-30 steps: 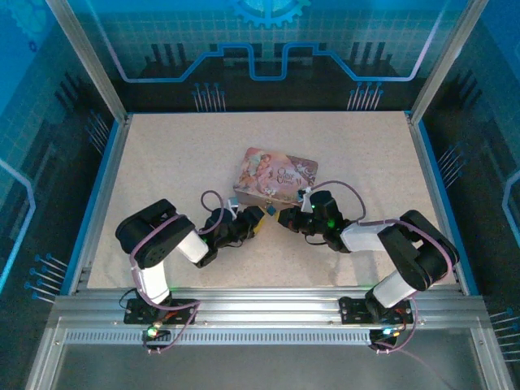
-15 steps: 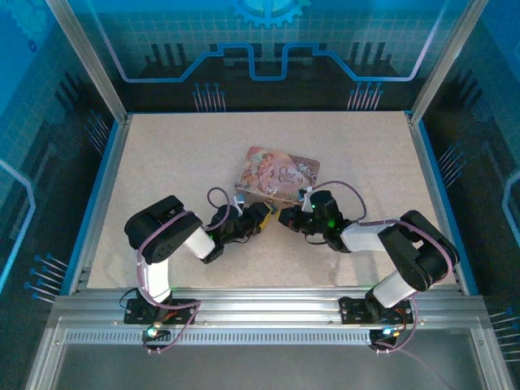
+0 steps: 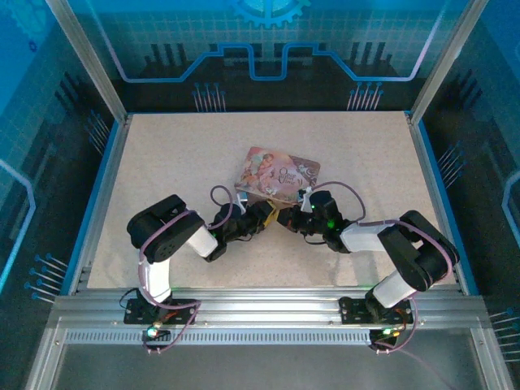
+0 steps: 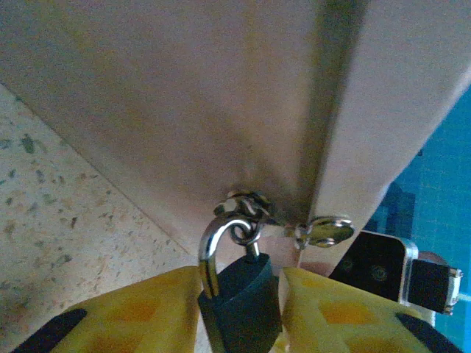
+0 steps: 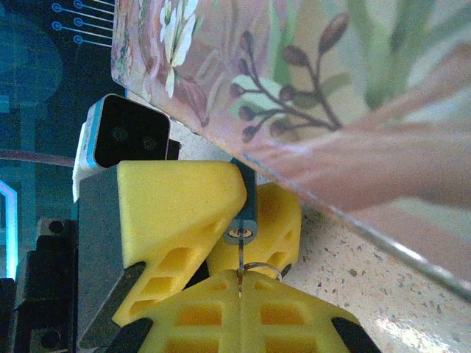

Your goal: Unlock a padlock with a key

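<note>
The tiny blue padlock hangs by its silvery shackle from the clasp of the pink picture tin. My left gripper is closing on the padlock body, one yellow finger on each side. In the right wrist view the padlock's keyhole end faces my right gripper, which is shut on a thin key. The key's blade tip reaches into the keyhole. From above, the left gripper and right gripper meet just below the tin.
The tin's printed side slants close over both grippers. A small silvery round piece dangles beside the clasp. A wire ring hangs at the key. Speckled tabletop spreads out around, bounded by blue rails.
The left gripper has moved rightwards towards the right gripper, closing the gap. The two grippers now meet. The right arm has hardly moved.
</note>
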Robot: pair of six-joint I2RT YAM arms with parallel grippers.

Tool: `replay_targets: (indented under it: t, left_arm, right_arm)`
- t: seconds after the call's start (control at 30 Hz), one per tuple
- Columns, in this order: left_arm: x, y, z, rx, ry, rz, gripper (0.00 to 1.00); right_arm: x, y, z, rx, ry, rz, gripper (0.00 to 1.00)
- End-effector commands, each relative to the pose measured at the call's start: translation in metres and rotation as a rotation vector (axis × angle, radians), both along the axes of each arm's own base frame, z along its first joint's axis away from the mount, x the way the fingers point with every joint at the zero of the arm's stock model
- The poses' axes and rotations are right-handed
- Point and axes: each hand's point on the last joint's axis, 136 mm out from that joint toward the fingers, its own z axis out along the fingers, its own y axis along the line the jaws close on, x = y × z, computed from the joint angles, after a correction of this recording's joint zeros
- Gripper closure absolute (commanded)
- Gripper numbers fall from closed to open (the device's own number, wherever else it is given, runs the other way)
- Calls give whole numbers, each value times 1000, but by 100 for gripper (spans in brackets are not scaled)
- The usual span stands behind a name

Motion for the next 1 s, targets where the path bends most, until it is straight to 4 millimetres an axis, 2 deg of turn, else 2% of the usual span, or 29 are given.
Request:
replay_targets:
  t: [0.0, 0.13, 0.33, 0.43, 0.53, 0.6, 0.73, 0.97]
  left_arm:
    - [5, -5, 16, -53, -49, 8, 72]
    - [4, -3, 15, -50, -47, 16, 83]
    - [4, 0, 16, -42, -55, 27, 97]
    - [3, 0, 18, -43, -60, 25, 98]
    - [3, 0, 19, -41, -64, 25, 98]
    - [3, 1, 20, -40, -63, 25, 98]
    - [2, 2, 21, -41, -63, 26, 98]
    - [1, 2, 22, -60, -28, 33, 98]
  right_arm:
    - [-4, 9, 13, 38, -14, 31, 100]
    - [-4, 4, 14, 16, -27, 12, 94]
    - [-11, -10, 20, -65, -80, 23, 72]
    - [-19, -22, 21, -150, -124, 48, 64]
    - [-25, -34, 28, -259, -222, 97, 56]
    - [-25, -39, 41, -341, -339, 148, 53]
    - [-25, -36, 67, -511, -590, 288, 50]
    - [-18, -33, 85, -862, -940, 434, 45]
